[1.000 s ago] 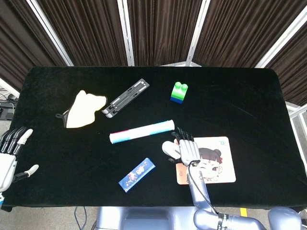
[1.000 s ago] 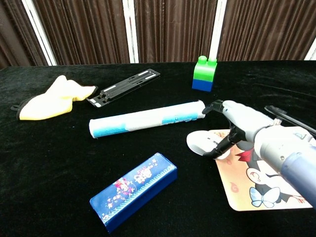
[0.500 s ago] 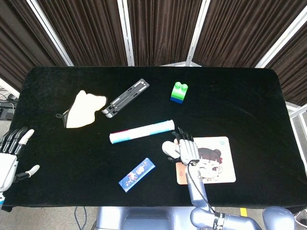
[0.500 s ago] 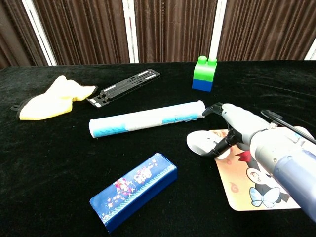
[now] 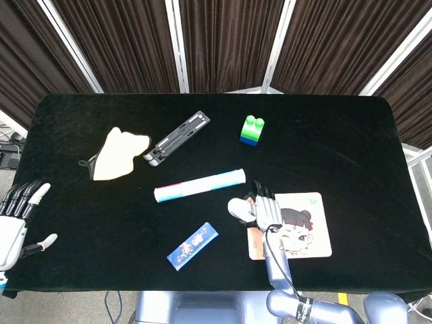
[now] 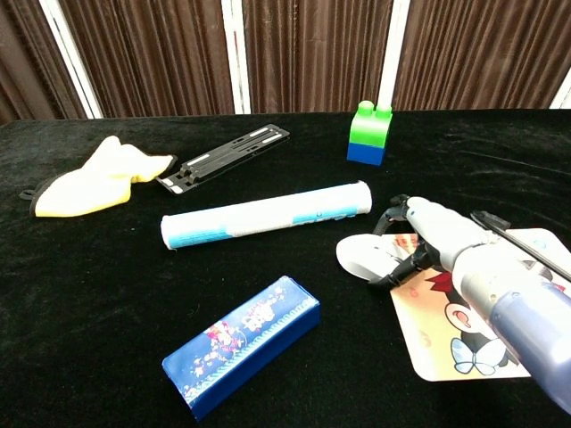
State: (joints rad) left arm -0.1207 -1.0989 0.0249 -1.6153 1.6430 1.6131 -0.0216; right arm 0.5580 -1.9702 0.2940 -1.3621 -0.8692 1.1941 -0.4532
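My right hand (image 5: 264, 210) (image 6: 434, 234) rests on the left edge of a cartoon-girl mouse pad (image 5: 305, 231) (image 6: 459, 349). Its fingers point away from me and a white computer mouse lies to the left on the black cloth. The hand is closing on the mouse. Just beyond its fingertips lies a white tube (image 5: 199, 185) (image 6: 266, 214) with a blue and pink end. My left hand (image 5: 16, 217) hangs past the table's front left corner with its fingers apart and empty; the chest view does not show it.
A blue patterned box (image 5: 193, 246) (image 6: 243, 343) lies near the front edge. Further back are a green and blue block (image 5: 252, 130) (image 6: 368, 134), a black folding stand (image 5: 177, 138) (image 6: 223, 157) and a yellow cloth (image 5: 118, 153) (image 6: 98, 176). Dark curtains hang behind the table.
My right hand has drawn back a little from the tube's end, toward me and to the right. The pad and the left hand have stayed in place.
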